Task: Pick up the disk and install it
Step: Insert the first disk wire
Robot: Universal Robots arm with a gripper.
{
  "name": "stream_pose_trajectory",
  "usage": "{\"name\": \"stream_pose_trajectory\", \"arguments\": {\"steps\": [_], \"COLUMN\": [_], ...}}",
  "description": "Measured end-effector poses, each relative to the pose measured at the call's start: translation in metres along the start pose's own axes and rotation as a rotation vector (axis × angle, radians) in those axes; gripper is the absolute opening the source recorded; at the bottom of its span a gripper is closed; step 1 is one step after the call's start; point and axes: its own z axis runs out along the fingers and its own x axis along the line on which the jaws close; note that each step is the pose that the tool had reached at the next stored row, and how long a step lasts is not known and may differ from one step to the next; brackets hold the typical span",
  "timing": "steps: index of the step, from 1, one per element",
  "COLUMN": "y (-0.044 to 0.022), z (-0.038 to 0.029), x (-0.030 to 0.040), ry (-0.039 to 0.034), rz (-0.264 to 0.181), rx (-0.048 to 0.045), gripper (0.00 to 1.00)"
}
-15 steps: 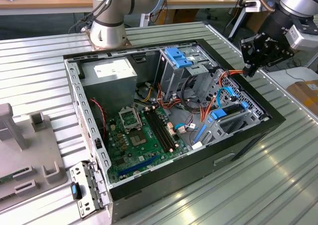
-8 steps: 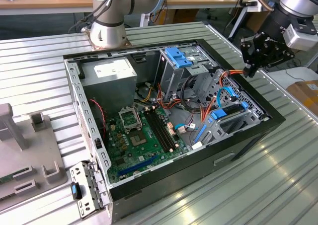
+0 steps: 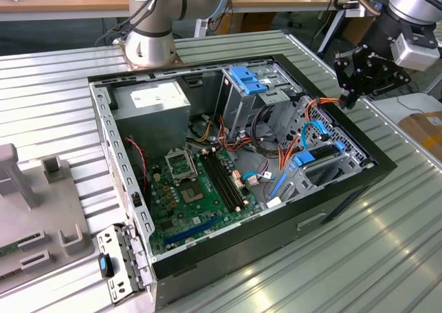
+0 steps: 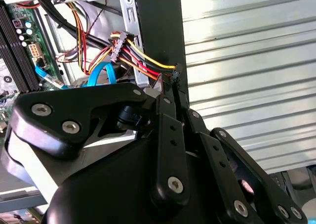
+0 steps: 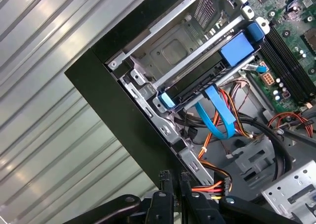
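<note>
Off the case's (image 3: 228,258) side on the exterior view's left, a grey fixture (image 3: 41,209) lies on the ribbed table (image 3: 359,271). Inside the case at that end sits the power supply (image 3: 152,109). It has a white label whose print I cannot make out. The green board (image 3: 193,188) is just beside it. Further towards the exterior view's right is the cage (image 3: 242,106), topped by a blue bracket (image 3: 245,79). The disk (image 5: 202,80) sits in a metal bay at the case's end on the exterior view's right, close to the black wall. In the first wrist view it shows a dark edge framed by its bright blue rail (image 5: 237,48), and its label face is not in sight. A flat blue cable (image 5: 217,115) hangs just beside it. The gripper (image 3: 344,100) hovers over the case's rim at that same end, apart from the disk. In the second wrist view its jaws are drawn narrow, pinching a small black plug (image 4: 174,74). The plug ends a bundle of orange, red and yellow wires (image 3: 323,101) that rises out of the case.
</note>
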Motion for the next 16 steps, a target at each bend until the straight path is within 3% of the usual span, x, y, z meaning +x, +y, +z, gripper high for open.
{"name": "stream_pose_trajectory", "arguments": {"steps": [6, 10, 16], "y": [0.0072, 0.0075, 0.017], "z": [-0.0008, -0.0008, -0.0021], "x": [0.0, -0.0001, -0.0087], "ry": [0.0003, 0.0003, 0.0003], "rz": [0.002, 0.002, 0.002], "rx": [-0.0002, -0.0001, 0.0], "gripper": [0.16, 0.16, 0.16]}}
